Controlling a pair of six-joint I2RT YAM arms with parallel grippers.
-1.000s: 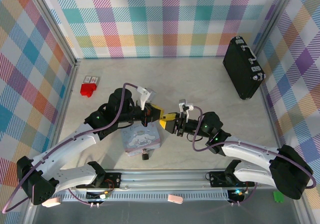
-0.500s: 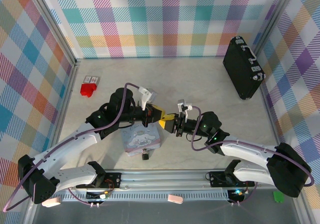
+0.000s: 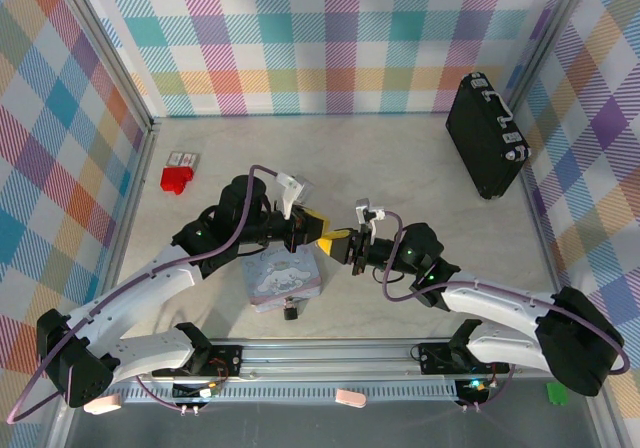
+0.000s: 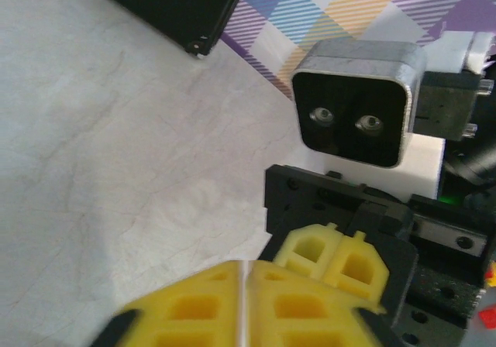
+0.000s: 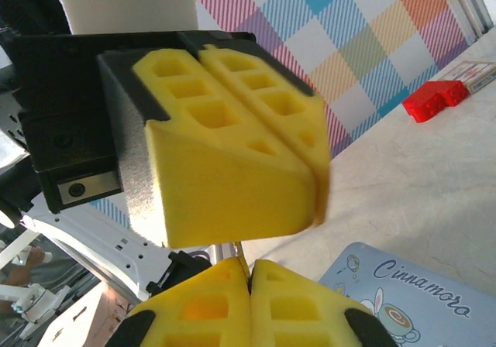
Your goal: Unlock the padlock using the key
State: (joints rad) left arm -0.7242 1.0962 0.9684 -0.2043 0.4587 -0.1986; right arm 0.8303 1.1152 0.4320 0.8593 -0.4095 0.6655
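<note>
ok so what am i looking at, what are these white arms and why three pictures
Two robot arms are bolted to a table, each ending in a yellow-padded claw. The wide picture is from a camera above and behind them; the close-ups are from a camera on each wrist, looking out past its claw. On the table lie a pastel blue cartoon tin, a tiny padlock at its near side, a red block at the left and a black case far right. The left claw and right claw meet tip to tip, both looking shut. In the right wrist picture a thin silvery sliver, probably the key, is pinched in the right claw.
</note>
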